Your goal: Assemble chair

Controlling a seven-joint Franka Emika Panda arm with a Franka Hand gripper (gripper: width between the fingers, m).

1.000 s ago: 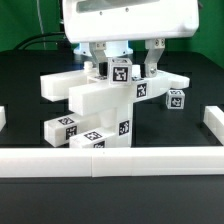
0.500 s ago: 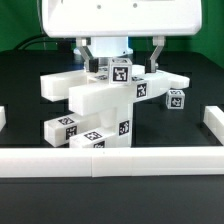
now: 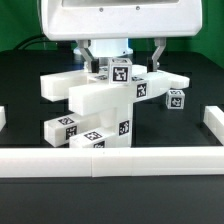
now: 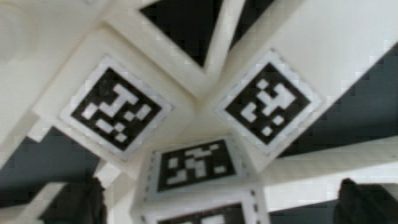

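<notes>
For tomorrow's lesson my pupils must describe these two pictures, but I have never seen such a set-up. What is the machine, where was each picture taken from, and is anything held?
The white box at the top of the exterior view is the end of a robot arm. Its gripper has two dark fingers, wide open and holding nothing. That picture comes from a camera off the arm. The other comes from a camera on the wrist, close to the black-and-white tags on the parts. On the black table stands a cluster of white chair parts, with a white rail in front. The gripper hovers over them.
</notes>
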